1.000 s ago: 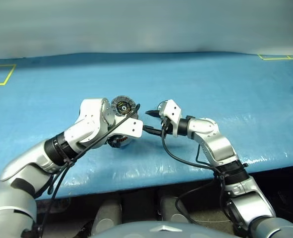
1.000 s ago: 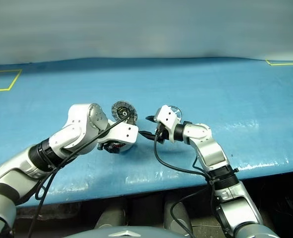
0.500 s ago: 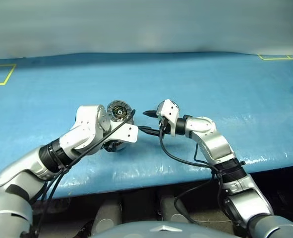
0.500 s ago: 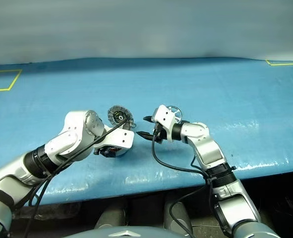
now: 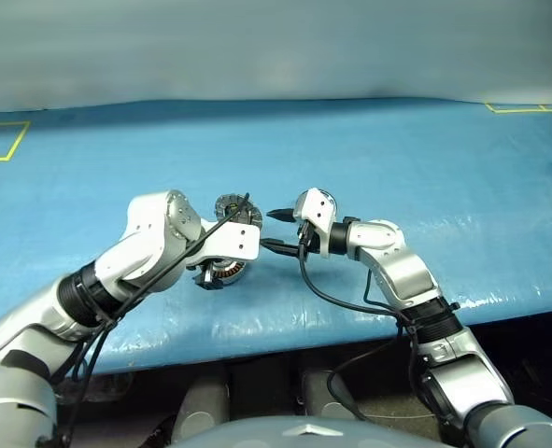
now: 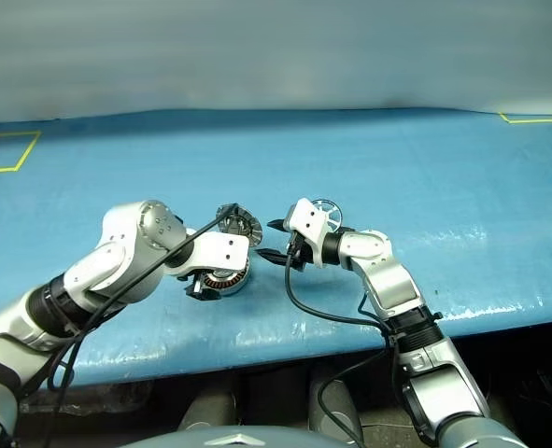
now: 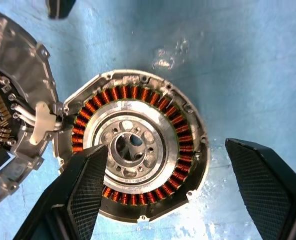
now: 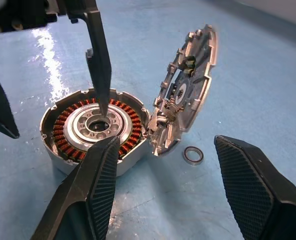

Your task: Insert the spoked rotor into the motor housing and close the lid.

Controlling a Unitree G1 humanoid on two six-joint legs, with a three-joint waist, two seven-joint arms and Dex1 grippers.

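The left end effector (image 7: 173,195) hangs wide open and empty over the housing (image 7: 132,150), one finger above the silver centre and the other clear of the rim. The right end effector (image 8: 163,185), also open and empty, points level at the housing from just beside it. The lid (image 8: 185,107) stands nearly upright on its hinge, and a small dark ring (image 8: 193,155) lies on the blue table (image 5: 425,159) at its foot. The rotor (image 6: 324,209) sits behind the right wrist, still outside the housing. Risks: a finger could knock the propped lid shut before the rotor goes in, and the ring could be nudged away or trapped under the lid.
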